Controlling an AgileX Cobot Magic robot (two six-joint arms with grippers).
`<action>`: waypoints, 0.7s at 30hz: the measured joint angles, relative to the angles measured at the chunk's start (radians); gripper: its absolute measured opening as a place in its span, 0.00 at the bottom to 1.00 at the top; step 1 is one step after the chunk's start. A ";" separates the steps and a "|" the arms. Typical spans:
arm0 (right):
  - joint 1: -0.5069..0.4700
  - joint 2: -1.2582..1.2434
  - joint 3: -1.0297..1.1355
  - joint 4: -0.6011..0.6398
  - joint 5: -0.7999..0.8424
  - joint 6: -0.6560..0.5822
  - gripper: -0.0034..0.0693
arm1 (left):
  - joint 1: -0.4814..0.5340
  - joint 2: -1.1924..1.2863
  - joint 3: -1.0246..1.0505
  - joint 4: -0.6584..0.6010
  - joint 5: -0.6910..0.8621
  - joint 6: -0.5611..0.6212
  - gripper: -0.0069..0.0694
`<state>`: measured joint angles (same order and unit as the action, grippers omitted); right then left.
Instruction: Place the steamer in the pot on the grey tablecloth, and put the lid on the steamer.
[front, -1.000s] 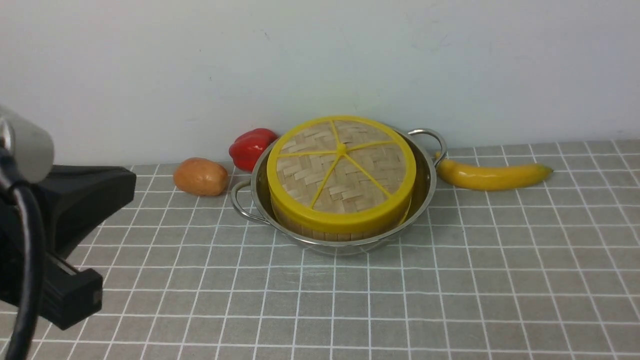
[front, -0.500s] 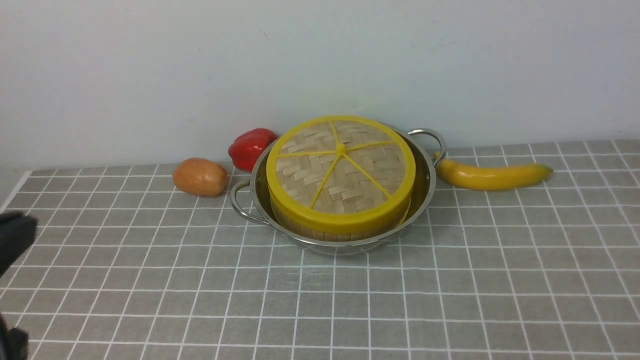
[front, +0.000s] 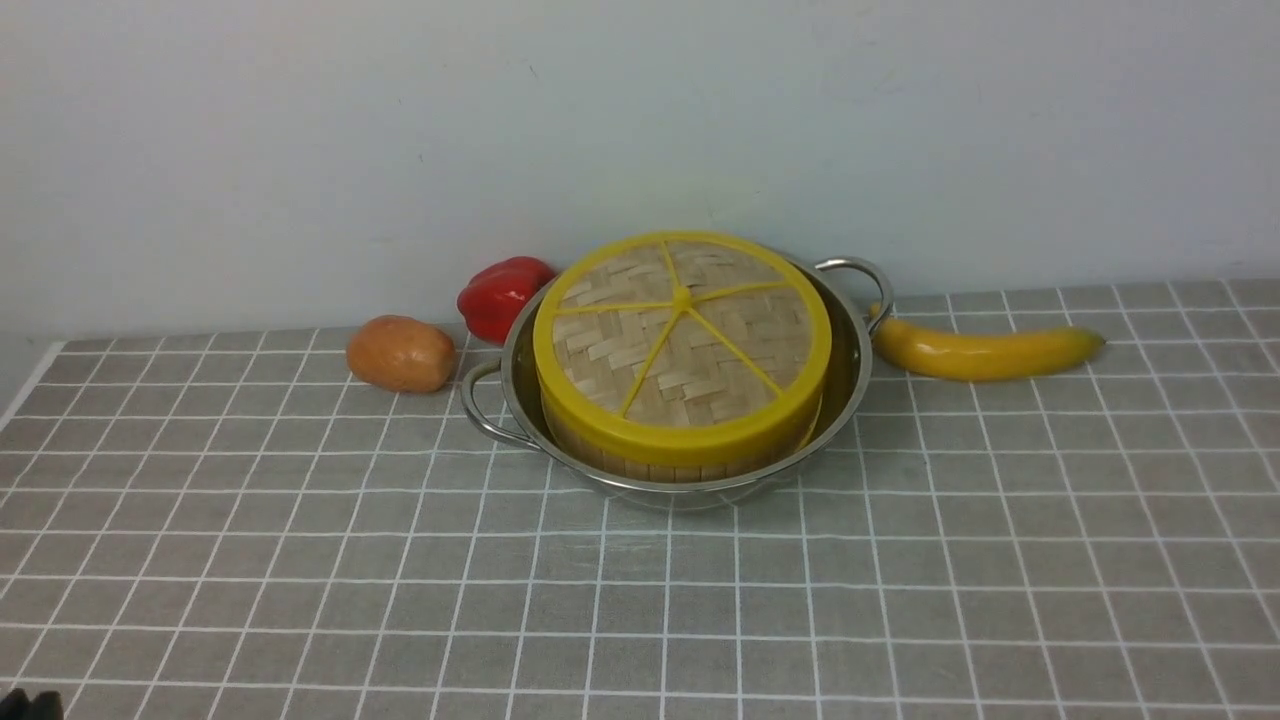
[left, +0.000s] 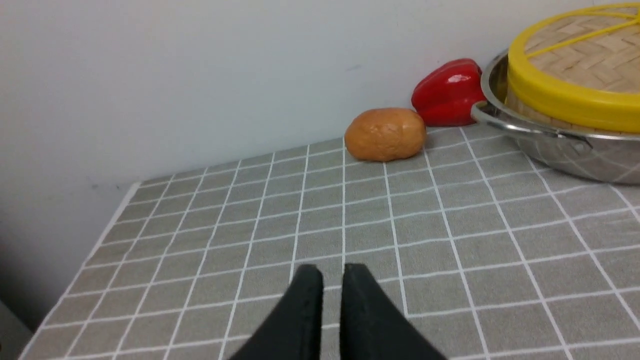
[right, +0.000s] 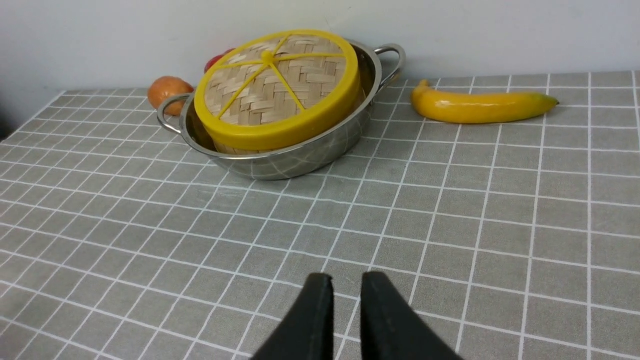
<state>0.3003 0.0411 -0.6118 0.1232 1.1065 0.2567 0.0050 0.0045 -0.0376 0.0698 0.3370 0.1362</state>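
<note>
The steamer (front: 680, 462) is being hidden mostly by the lid (front: 682, 345); the red pepper (front: 500, 295), at ten o'clock, is being partly covered by the pot (front: 850, 350).

Staged tabletop test setup: grey tablecloth (front: 900, 560), bare white wall (front: 400, 130).

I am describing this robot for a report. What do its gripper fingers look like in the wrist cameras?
Both the left gripper and the right gripper have two plain matte black fingers, broad at the base and tapering to rounded tips. No markings or cables are visible.
</note>
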 joint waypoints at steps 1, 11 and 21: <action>0.000 0.000 0.000 0.004 0.000 0.000 0.20 | 0.000 -0.001 0.014 -0.004 -0.002 -0.002 0.16; 0.000 0.000 0.000 0.005 0.000 0.000 0.26 | 0.001 -0.002 0.045 -0.009 -0.010 -0.005 0.19; -0.008 0.000 0.002 -0.012 -0.037 0.000 0.28 | 0.001 -0.002 0.045 -0.009 -0.010 -0.005 0.23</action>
<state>0.2920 0.0411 -0.6094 0.1114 1.0694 0.2567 0.0059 0.0023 0.0072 0.0606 0.3270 0.1315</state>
